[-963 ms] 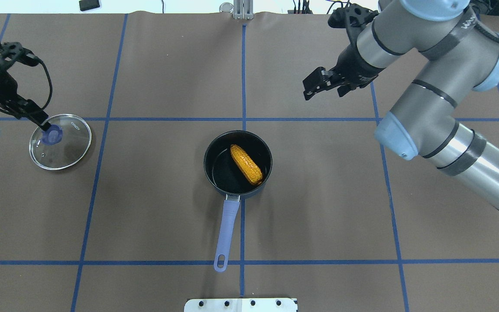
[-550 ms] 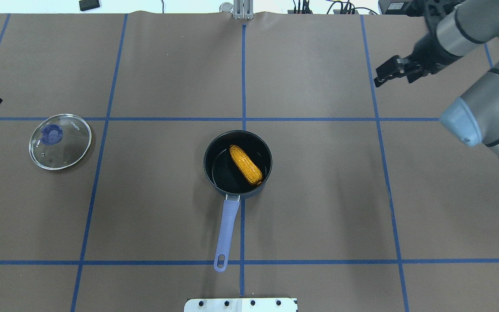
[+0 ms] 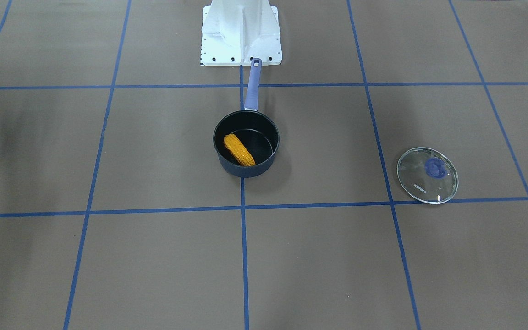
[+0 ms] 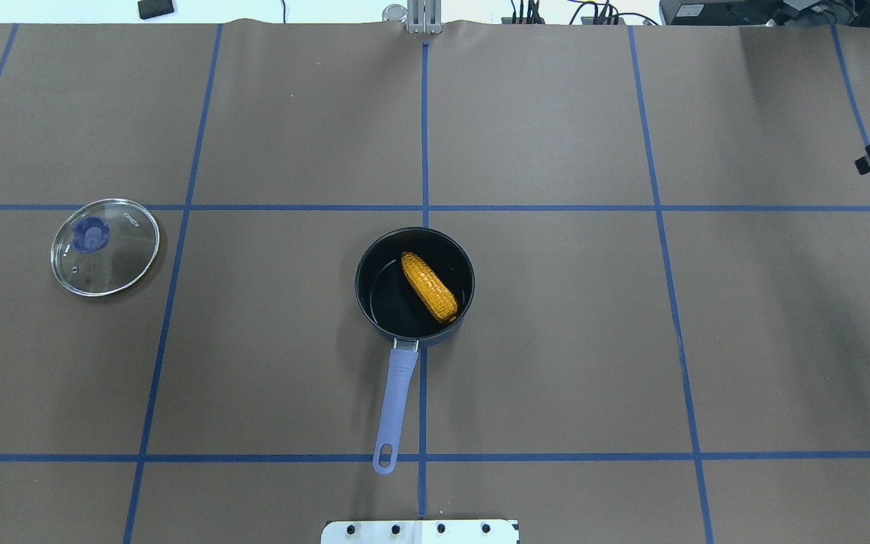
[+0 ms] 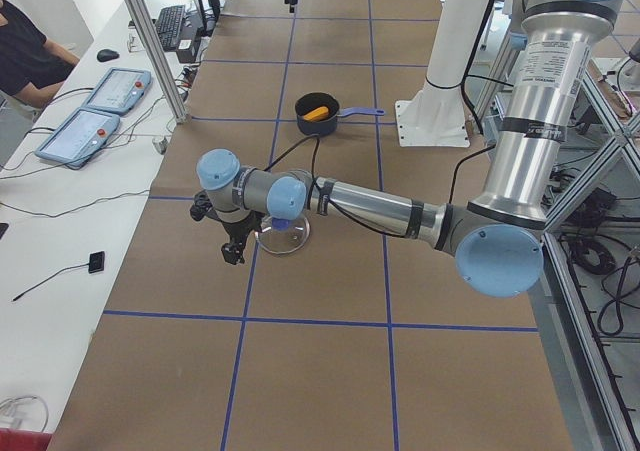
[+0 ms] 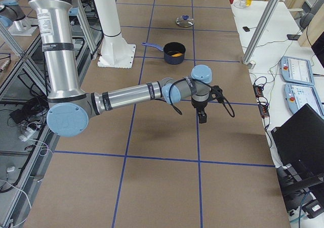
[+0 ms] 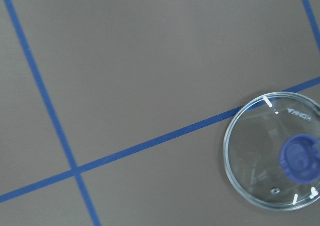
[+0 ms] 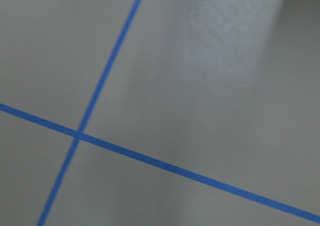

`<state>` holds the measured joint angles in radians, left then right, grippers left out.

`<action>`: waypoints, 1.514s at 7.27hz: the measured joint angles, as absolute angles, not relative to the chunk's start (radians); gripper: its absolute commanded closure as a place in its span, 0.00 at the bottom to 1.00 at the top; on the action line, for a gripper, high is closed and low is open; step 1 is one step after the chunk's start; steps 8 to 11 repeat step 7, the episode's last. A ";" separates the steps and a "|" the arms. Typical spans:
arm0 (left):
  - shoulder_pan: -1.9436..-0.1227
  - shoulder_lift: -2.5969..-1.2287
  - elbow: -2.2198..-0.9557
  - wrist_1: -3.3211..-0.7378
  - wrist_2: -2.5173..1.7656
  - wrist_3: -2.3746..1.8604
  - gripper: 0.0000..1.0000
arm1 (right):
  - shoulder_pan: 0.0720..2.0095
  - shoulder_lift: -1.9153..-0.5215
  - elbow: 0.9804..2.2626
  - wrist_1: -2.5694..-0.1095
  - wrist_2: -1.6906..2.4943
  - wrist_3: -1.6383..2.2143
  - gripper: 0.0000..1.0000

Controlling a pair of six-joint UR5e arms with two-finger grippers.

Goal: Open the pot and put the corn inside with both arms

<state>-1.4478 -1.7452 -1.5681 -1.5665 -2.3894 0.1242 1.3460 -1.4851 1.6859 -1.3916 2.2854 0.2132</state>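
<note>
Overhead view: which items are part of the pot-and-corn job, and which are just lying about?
Job:
pot, open
corn, lying inside the pot
glass lid, flat on the table, well apart from the pot

Lying about:
small black box beyond the table's far edge
cables there too

The table (image 4: 556, 340) was lit evenly and brightly from above; only soft shadows were cast. Small white glints were caught on the glass lid (image 7: 272, 151) in the left wrist view (otherwise sharp). The right wrist view was rendered blurred, its tape lines (image 8: 150, 159) bowed, with a dim patch at upper right.
</note>
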 measured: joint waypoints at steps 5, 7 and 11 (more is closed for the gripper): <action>-1.498 -1.687 -1.569 -1.563 -2.389 0.126 0.01 | 1.542 -1.604 1.675 -1.482 2.300 0.200 0.00; -1.500 -1.679 -1.572 -1.563 -2.389 0.119 0.01 | 1.558 -1.609 1.682 -1.527 2.302 0.199 0.00; -1.500 -1.679 -1.572 -1.563 -2.389 0.119 0.01 | 1.558 -1.609 1.682 -1.527 2.302 0.199 0.00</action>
